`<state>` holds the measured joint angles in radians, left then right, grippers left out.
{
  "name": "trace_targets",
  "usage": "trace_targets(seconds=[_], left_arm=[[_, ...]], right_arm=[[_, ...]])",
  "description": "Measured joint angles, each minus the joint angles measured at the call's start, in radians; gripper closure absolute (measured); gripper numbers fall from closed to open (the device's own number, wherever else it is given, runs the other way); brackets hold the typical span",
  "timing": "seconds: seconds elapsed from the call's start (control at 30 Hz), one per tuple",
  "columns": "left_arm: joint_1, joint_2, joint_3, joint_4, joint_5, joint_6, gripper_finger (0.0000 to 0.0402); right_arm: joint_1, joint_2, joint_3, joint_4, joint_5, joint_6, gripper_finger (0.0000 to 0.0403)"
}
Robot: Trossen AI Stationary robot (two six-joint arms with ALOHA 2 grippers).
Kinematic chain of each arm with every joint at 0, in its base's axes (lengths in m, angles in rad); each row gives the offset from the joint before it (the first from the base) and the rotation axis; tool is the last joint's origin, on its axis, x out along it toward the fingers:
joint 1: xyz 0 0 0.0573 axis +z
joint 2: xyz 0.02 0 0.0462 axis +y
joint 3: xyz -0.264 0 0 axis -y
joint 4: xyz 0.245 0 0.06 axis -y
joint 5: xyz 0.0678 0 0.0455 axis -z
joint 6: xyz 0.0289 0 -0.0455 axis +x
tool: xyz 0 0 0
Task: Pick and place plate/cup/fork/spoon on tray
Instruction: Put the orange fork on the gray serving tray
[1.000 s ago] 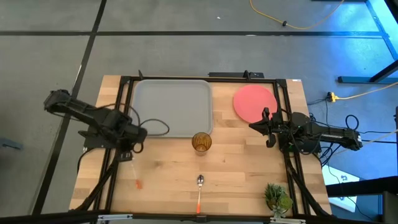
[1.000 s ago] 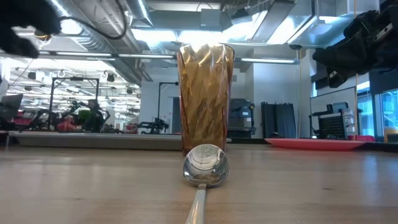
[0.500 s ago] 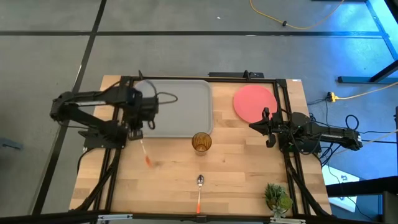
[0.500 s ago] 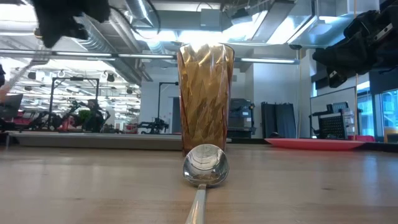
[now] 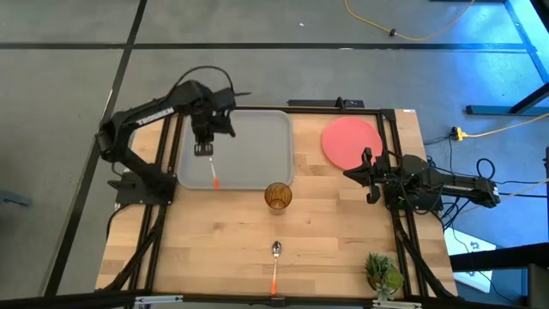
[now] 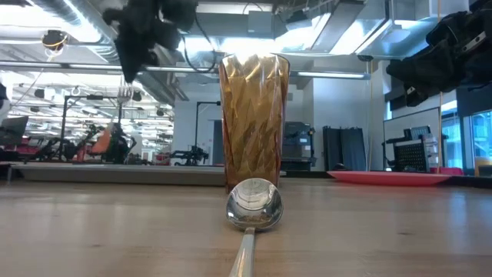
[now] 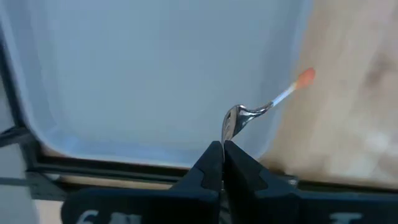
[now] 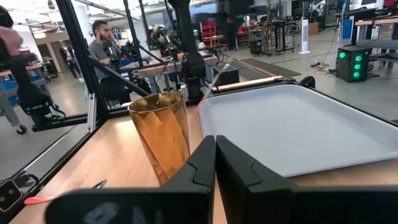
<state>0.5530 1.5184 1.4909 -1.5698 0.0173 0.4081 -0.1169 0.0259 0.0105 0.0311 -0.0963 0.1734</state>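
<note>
My left gripper (image 5: 204, 149) is above the grey tray (image 5: 257, 137), shut on the fork (image 5: 211, 170), a silver fork with an orange handle end. The amber cup (image 5: 278, 196) stands upright on the wood just off the tray's near right corner. The spoon (image 5: 275, 256) lies near the table's near edge, bowl toward the cup. The coral-red plate (image 5: 350, 141) lies flat at the far right. My right gripper (image 5: 371, 177) is shut and empty beside the plate's near edge. My left gripper pinches the fork's silver head end (image 7: 231, 127) between its two fingertips, which point down from above. The fork hangs slanting below the fingers. Its orange handle end (image 7: 305, 77) points toward the table's near edge, over the tray's near rim and clear of the tray.
A small green plant (image 5: 383, 273) stands at the near right corner. Black frame rails run along the table's left, right and far sides. Bare wood lies between the tray and the spoon. People stand in the room beyond the table (image 8: 102, 43).
My left gripper has carried the fork up from low over the table's left near area, toward the far edge and a little right, to above the tray. The fork stays in its hold and hangs slanting, handle end trailing toward the near edge.
</note>
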Motion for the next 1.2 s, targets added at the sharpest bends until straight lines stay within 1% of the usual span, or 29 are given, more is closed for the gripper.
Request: trace_targets(seconds=[0.2, 0.3, 0.47, 0.57, 0.73, 0.9, 1.07, 1.2], left_arm=[[0.126, 0.063, -0.003, -0.001, -0.009, 0.149, 0.0401], [0.166, 0.087, -0.002, -0.002, -0.013, 0.226, 0.0401], [0.202, 0.143, -0.004, -0.001, -0.078, 0.298, 0.0401], [0.222, 0.175, -0.012, -0.001, -0.112, 0.318, 0.0401], [0.260, 0.212, -0.055, -0.001, -0.104, 0.336, 0.0401], [0.287, 0.249, -0.086, 0.013, -0.061, 0.339, 0.0401], [0.295, 0.283, -0.090, 0.049, -0.124, 0.364, 0.0401], [0.298, 0.301, -0.090, 0.110, -0.127, 0.400, 0.0401]], right_arm=[[0.000, 0.000, 0.000, 0.000, 0.000, 0.000, 0.0387], [0.000, 0.000, 0.000, 0.000, 0.000, 0.000, 0.0387], [0.000, 0.000, 0.000, 0.000, -0.001, -0.001, 0.0387], [0.000, 0.000, 0.000, 0.000, -0.003, 0.000, 0.0387], [-0.001, 0.000, 0.000, 0.000, -0.002, 0.000, 0.0387], [-0.001, 0.000, 0.000, 0.000, -0.002, 0.000, 0.0387], [-0.001, 0.000, 0.000, 0.000, -0.002, -0.001, 0.0387], [-0.001, 0.000, 0.000, 0.000, -0.002, 0.000, 0.0387]])
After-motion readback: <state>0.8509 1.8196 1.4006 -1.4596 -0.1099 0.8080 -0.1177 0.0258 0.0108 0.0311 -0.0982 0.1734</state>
